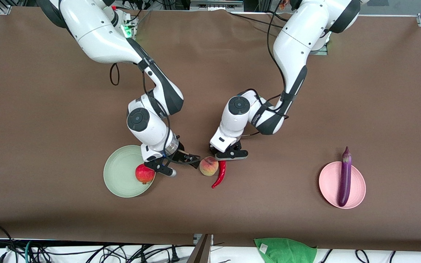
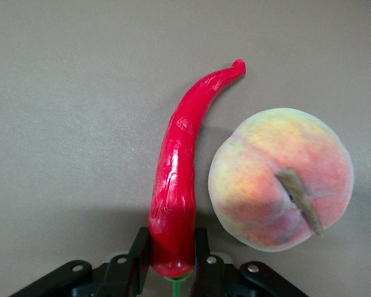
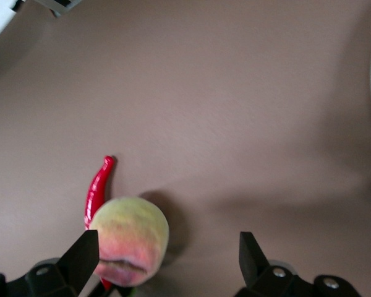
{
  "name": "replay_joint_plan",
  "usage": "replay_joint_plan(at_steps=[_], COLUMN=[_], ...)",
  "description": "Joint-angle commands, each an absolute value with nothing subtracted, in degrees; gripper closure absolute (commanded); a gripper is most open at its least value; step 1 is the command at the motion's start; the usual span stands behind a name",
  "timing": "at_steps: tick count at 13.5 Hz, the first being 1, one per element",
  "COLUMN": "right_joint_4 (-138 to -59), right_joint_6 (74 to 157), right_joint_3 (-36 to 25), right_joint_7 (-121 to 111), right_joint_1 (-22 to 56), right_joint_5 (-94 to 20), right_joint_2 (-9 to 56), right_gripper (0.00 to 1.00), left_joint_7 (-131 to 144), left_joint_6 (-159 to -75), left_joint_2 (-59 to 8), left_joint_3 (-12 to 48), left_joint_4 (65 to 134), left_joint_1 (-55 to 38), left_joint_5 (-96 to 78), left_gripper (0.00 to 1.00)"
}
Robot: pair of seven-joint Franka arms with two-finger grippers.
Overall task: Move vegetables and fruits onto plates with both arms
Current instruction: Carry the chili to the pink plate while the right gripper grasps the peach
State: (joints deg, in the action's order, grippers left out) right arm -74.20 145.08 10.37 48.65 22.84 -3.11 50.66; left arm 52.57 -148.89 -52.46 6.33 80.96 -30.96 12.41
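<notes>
My left gripper (image 1: 228, 155) is low at the table and shut on the stem end of the red chili pepper (image 1: 219, 175); in the left wrist view my gripper (image 2: 173, 250) has its fingers against both sides of the chili (image 2: 176, 179). The peach (image 1: 209, 166) lies on the table beside the chili and also shows in the left wrist view (image 2: 281, 179). My right gripper (image 1: 190, 160) is open next to the peach; in the right wrist view (image 3: 167, 247) the peach (image 3: 128, 241) sits by one finger. The pomegranate (image 1: 144, 174) rests on the green plate (image 1: 121, 171). The eggplant (image 1: 345, 177) lies across the pink plate (image 1: 323, 182).
A green cloth (image 1: 285, 250) lies off the table's edge nearest the front camera. Brown table surface (image 1: 269, 190) lies between the peach and the pink plate.
</notes>
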Motion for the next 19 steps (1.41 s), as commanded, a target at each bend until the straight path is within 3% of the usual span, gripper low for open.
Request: replay_joint_plan(at_steps=[1,5,8,11,14,17,18,19], right_joint_4=[-70.22,-70.22,-70.14,-67.86,-67.68,-67.68,-67.68,-67.68], right_joint_6=[150.10,152.57,161.59,166.20,166.20,165.15,164.02,161.39], right_joint_3=[10.37,10.46,10.11,5.99,2.64,2.46,2.55,2.55], right_joint_7=[49.75,51.67,53.70,54.57,54.15,51.59,51.59,51.59], right_joint_1=[24.34,25.22,28.55,33.29,35.16,33.49,33.23,32.70], right_joint_5=[-2.55,-2.90,-2.72,-2.72,-2.46,-2.64,-2.81,-2.73], right_joint_2=[54.75,55.37,58.96,63.27,63.63,63.02,62.15,60.92], right_gripper=[0.00,0.00,0.00,0.00,0.03,0.86,1.00,1.00], left_joint_7=[53.09,48.96,39.24,24.57,11.47,3.19,1.42,0.19], left_joint_6=[-149.15,-141.54,-131.69,-123.08,-121.47,-121.99,-122.08,-122.17], left_joint_2=[-50.19,-45.19,-41.67,-40.08,-40.43,-40.96,-41.48,-41.66], left_joint_3=[5.80,7.03,7.12,7.38,7.38,7.38,7.38,7.30], left_joint_4=[81.56,81.56,81.47,81.65,82.18,82.53,82.44,82.44], left_joint_1=[-29.10,-22.86,-17.60,-9.26,-0.55,4.82,5.53,6.06], left_joint_5=[13.97,13.97,13.19,12.57,9.85,8.79,8.27,7.13], left_gripper=[1.00,1.00,1.00,1.00,1.00,0.99,0.99,0.99])
